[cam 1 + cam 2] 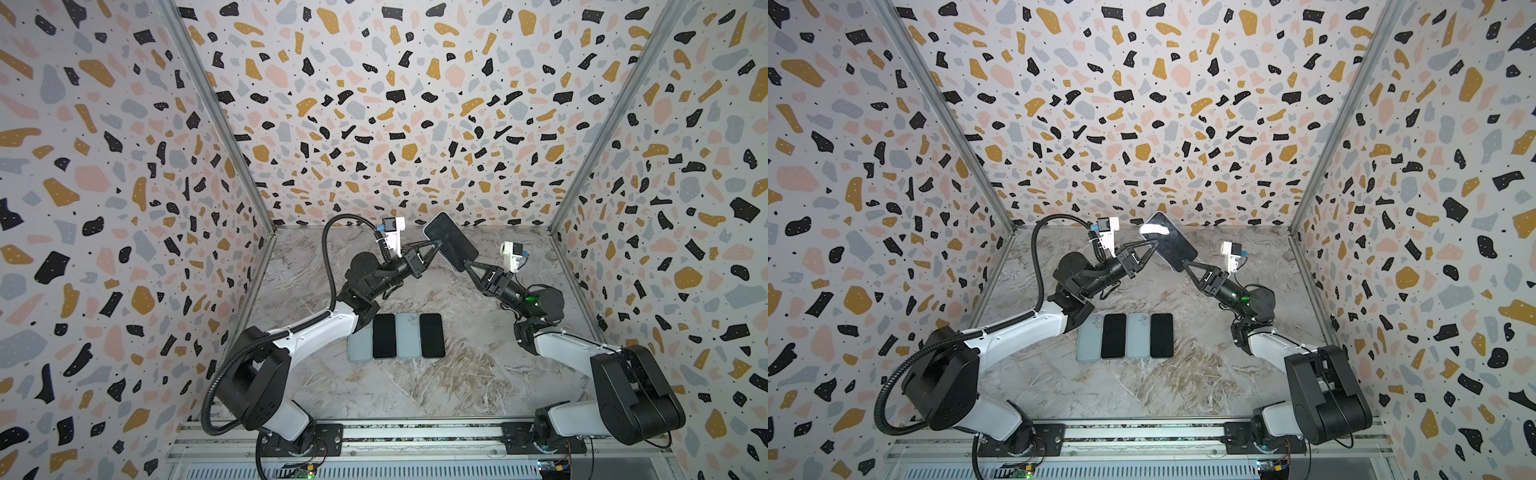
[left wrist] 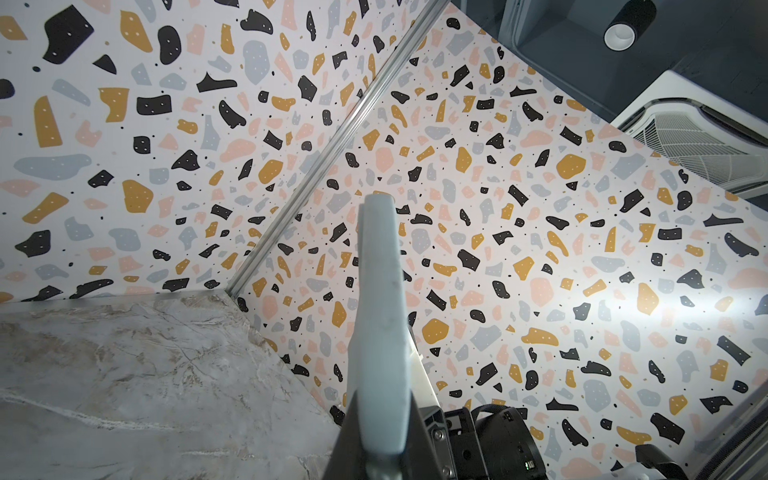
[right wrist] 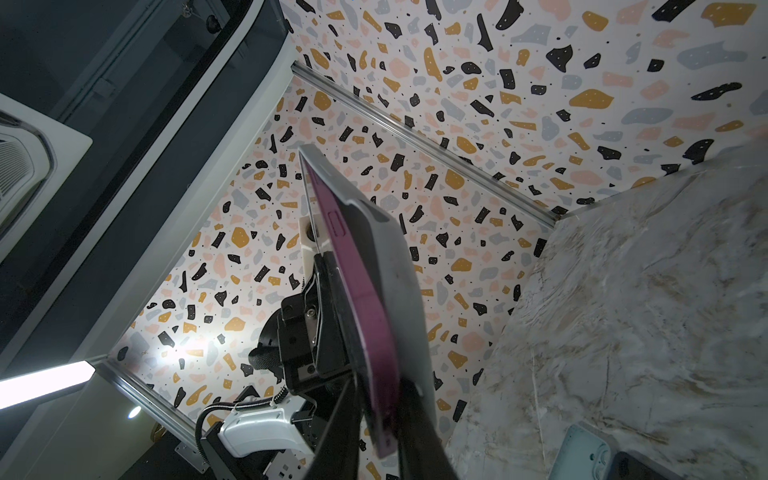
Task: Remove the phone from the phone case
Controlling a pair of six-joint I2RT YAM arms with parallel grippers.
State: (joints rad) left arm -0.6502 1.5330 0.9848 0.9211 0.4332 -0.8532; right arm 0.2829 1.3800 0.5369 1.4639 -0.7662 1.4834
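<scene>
Phone (image 1: pixel 451 241), dark screen up, held in the air over the back of the marble worktop (image 1: pixel 457 382) between two robot arms. At the phone's left edge, the left fingers (image 1: pixel 430 248) are pressed together on the pale phone case (image 2: pixel 380 311); the left wrist view shows the case's rim pinched between them. At the phone's lower right corner, the right fingers (image 1: pixel 473 268) are around it, still part open. The right wrist view shows a purple phone body with the grey case bowed away along one side, so the phone looks partly out, not free. Whether the right fingers are around the phone alone or some case too is hard to make out. Gripping opposite sides will likely let one arm anchor the case while the other peels the phone out, with open air to work in. Well apart from the phone, nearer the arms' bases, two pale cases (image 1: pixel 408 336) and two black phones (image 1: pixel 432 336) lie side by side, probably set aside.
</scene>
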